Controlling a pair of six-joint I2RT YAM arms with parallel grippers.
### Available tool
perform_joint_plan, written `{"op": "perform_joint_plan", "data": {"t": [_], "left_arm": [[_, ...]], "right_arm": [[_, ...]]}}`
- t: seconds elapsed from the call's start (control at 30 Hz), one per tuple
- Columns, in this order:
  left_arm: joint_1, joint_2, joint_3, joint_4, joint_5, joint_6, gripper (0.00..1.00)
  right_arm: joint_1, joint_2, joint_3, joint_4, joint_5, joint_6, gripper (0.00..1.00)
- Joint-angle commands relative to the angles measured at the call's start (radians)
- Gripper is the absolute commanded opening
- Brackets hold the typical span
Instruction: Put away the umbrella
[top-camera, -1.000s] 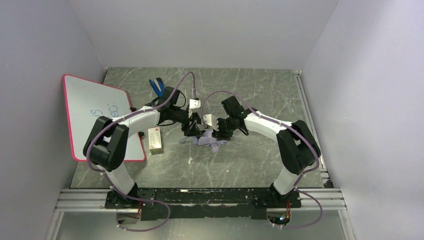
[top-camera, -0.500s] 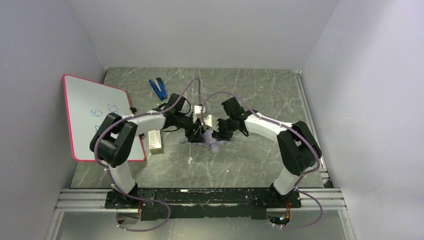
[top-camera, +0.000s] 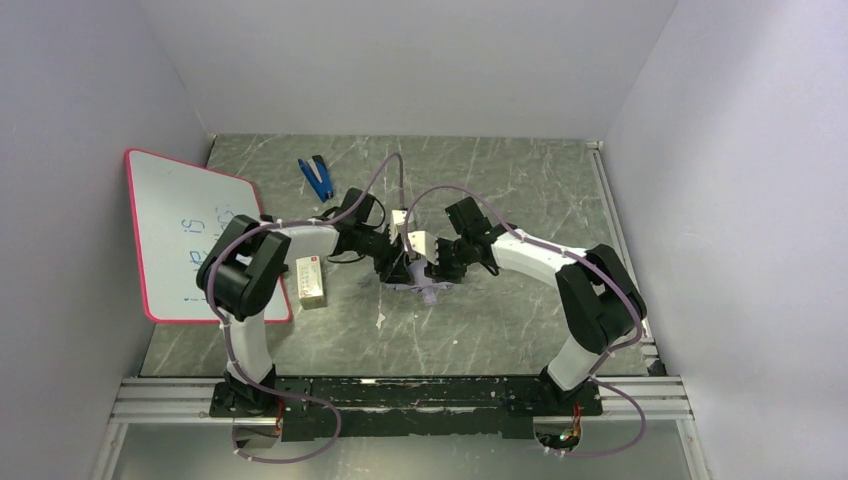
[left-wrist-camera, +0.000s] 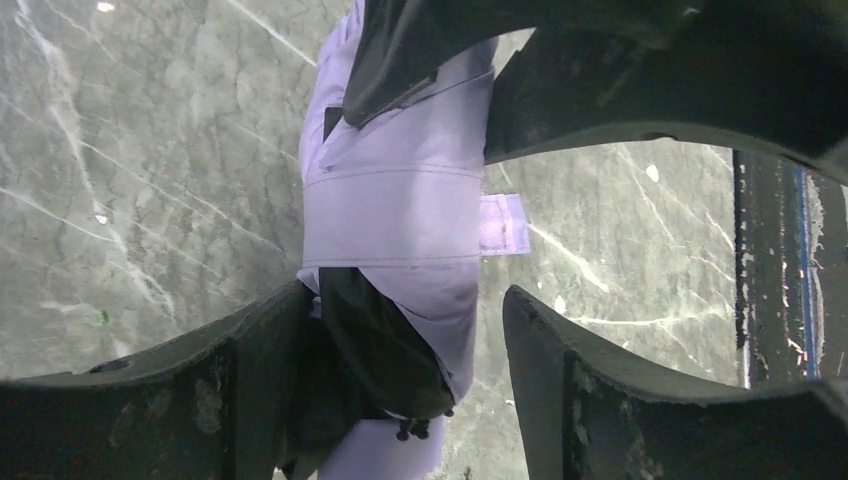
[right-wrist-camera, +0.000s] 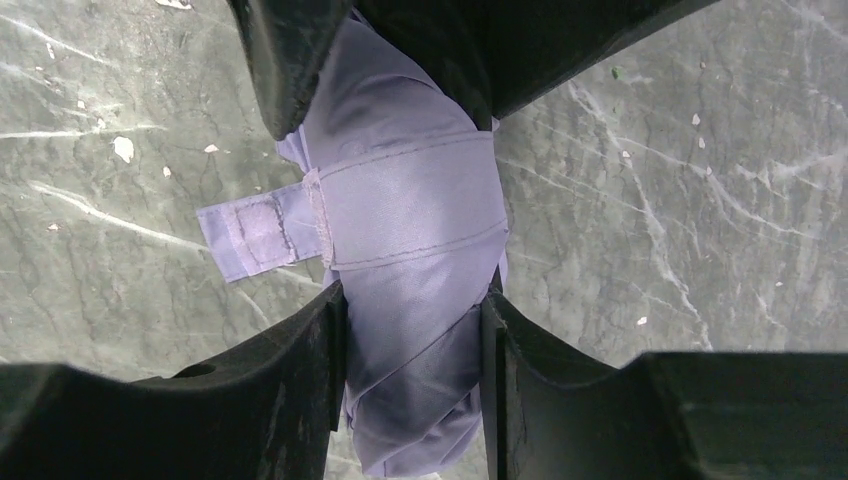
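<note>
Whiteboard (top-camera: 190, 230) sits left of small box (top-camera: 312, 279). Umbrella (right-wrist-camera: 400, 200) lies folded on the table (top-camera: 520, 330), right of the box. Left gripper (left-wrist-camera: 405, 300) is spread and straddles it, with a gap at one finger. Right gripper (right-wrist-camera: 412, 295) is clenched on the fabric.

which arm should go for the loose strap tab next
Left, probably. The right gripper is pinching the umbrella, with both fingers pressed into the fabric, so it should hold. The left gripper is open around it, and the strap tab lies just off its free finger.
</note>
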Motion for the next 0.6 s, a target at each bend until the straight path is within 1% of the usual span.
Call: {"op": "perform_joint_plan", "data": {"t": [0.0, 0.2, 0.37, 0.57], "left_arm": [[-0.029, 0.065, 0.000, -0.096, -0.020, -0.044, 0.75], [-0.030, 0.080, 0.010, -0.122, -0.020, -0.061, 0.75], [-0.032, 0.093, 0.025, -0.177, -0.019, -0.013, 0.66], [-0.034, 0.096, 0.044, -0.247, -0.063, 0.039, 0.57]], "right_arm": [[0.008, 0.033, -0.076, -0.017, 0.119, -0.023, 0.36], [0.017, 0.019, -0.109, 0.022, 0.130, -0.028, 0.36], [0.018, 0.021, -0.118, 0.022, 0.129, -0.026, 0.36], [0.018, 0.021, -0.120, 0.028, 0.130, -0.022, 0.36]]}}
